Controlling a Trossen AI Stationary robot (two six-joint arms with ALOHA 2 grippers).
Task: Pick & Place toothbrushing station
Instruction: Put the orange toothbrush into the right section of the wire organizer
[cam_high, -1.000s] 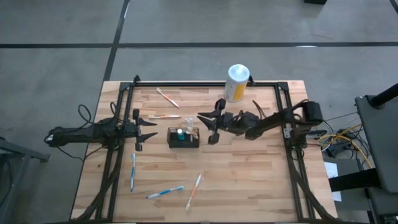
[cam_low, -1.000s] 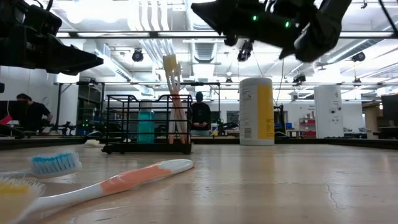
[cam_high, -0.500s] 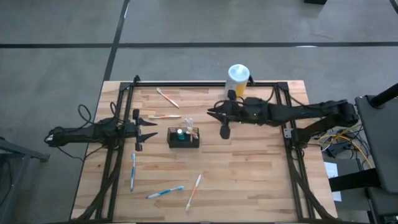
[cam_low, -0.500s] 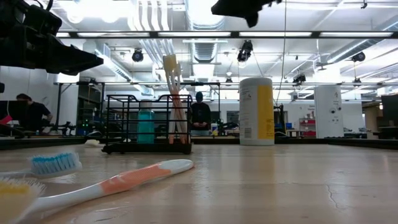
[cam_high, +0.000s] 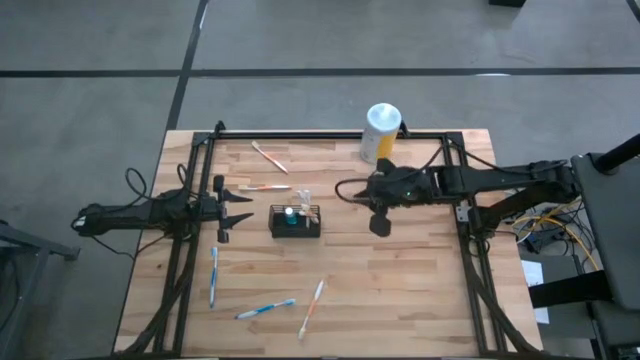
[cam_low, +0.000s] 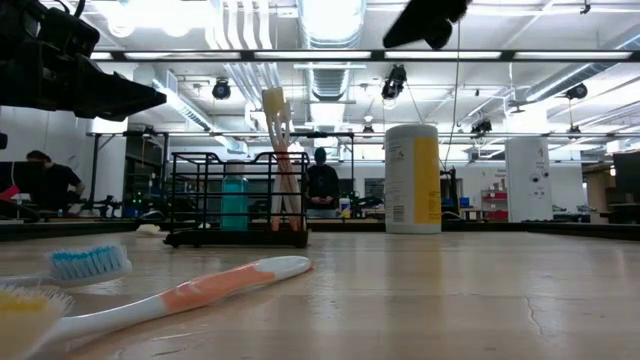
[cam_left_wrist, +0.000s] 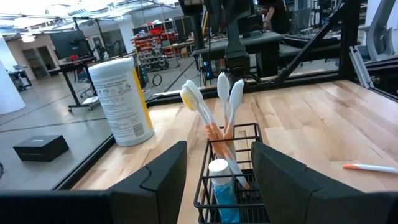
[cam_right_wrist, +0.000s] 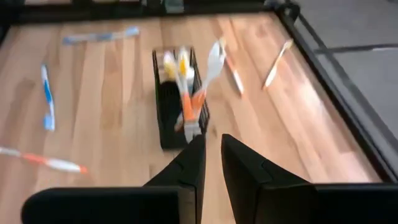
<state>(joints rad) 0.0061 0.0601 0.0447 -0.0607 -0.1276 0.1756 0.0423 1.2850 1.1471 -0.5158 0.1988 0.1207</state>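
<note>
— What has been changed since the earlier frame?

— Since then, the right gripper (cam_high: 343, 189) has been drawn back from beside the toothbrushing station (cam_high: 295, 221) toward the table's right side and is now held above the boards, well apart from the basket. Its fingers (cam_right_wrist: 249, 168) are seen nearly closed, with only a thin gap between them and nothing held.

— And the left gripper?

— No change is noted. The left gripper (cam_high: 240, 207) is kept just to the left of the basket, its jaws spread wide with nothing between them; the basket is seen through the gap in the left wrist view.

— Where is the basket placed, and what is held in it?

— It is set near the middle of the wooden table (cam_high: 400, 280). Several toothbrushes (cam_left_wrist: 214, 124) with white and orange handles are stood in one end, heads up and leaning together. A small teal tube with a white cap (cam_left_wrist: 221, 186) is stood upright in the other end.

— Is any other container seen?

— A white-topped canister (cam_high: 381, 132) with a yellow label is stood at the table's far edge, well apart from the basket. Its contents cannot be told.

— What is left outside the basket?

— Loose toothbrushes are left lying on the boards: two orange-and-white ones (cam_high: 268, 156) beyond the basket, a blue one (cam_high: 213, 276) at the left, and a blue one (cam_high: 266, 309) and an orange one (cam_high: 312, 306) near the front.
</note>
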